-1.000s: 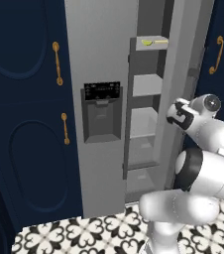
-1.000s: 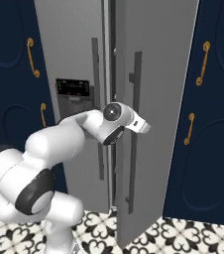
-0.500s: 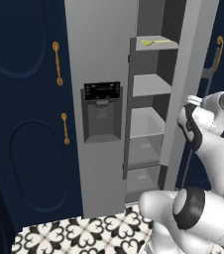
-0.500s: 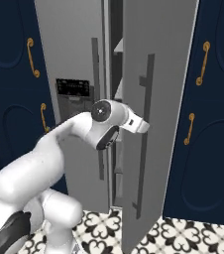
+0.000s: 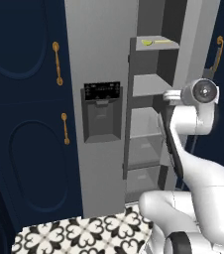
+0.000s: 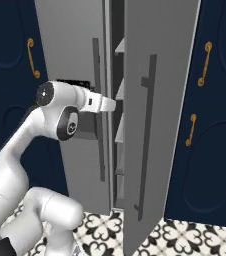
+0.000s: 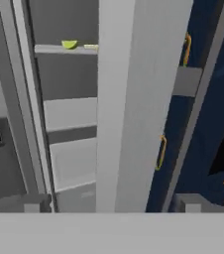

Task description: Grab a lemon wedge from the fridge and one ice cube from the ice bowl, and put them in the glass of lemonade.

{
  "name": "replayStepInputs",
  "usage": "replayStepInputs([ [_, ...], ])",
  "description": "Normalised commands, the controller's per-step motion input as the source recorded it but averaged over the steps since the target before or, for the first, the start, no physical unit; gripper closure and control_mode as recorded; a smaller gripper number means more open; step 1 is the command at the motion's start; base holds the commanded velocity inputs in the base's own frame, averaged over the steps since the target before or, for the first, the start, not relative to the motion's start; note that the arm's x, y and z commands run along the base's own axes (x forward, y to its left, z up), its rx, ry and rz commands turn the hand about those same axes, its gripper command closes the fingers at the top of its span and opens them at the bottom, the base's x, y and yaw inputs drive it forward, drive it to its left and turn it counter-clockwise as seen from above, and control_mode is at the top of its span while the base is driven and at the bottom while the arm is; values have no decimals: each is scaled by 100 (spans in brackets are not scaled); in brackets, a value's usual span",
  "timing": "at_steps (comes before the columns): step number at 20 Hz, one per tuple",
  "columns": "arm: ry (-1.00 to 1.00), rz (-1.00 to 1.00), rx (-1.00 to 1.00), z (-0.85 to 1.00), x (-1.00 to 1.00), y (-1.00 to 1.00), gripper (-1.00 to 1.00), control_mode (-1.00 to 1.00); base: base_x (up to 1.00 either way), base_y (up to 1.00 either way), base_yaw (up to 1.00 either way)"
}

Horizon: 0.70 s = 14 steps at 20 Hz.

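The grey steel fridge point(image 5: 101, 59) has its left door shut and its right door point(image 6: 155, 100) swung partly open. A small yellow-green lemon wedge point(image 5: 147, 42) lies on the top inner shelf, and it also appears as the lemon wedge point(image 7: 69, 44) in the hand view. My gripper point(image 7: 111, 203) is open, its fingertips point(image 7: 34, 202) wide apart at mid-shelf height, with the open door's edge point(image 7: 134, 99) straight ahead. From the right base view the gripper point(image 6: 114, 104) points into the gap between the doors. The ice bowl, ice cube and glass of lemonade are out of view.
Navy cabinets with brass handles point(image 5: 57, 62) flank the fridge on both sides. The black dispenser panel point(image 5: 101, 111) sits in the shut left door. The open door's long dark handle point(image 6: 146, 140) stands right of my hand. A patterned tile floor point(image 5: 74, 233) lies below.
My gripper has gone from nearly shut to wide open, letting go at the door. The right fridge door has swung further open, and the hand has shifted toward the opening.
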Motion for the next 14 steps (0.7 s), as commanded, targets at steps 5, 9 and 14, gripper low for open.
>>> replayStepInputs([
  [5,64,16,-58,21,43,69,-100,-100,0,0,0],
  [9,51,-3,-56,-27,96,-1,-100,-100,0,0,0],
  [14,23,-4,-38,-30,100,-20,-100,-100,0,0,0],
])
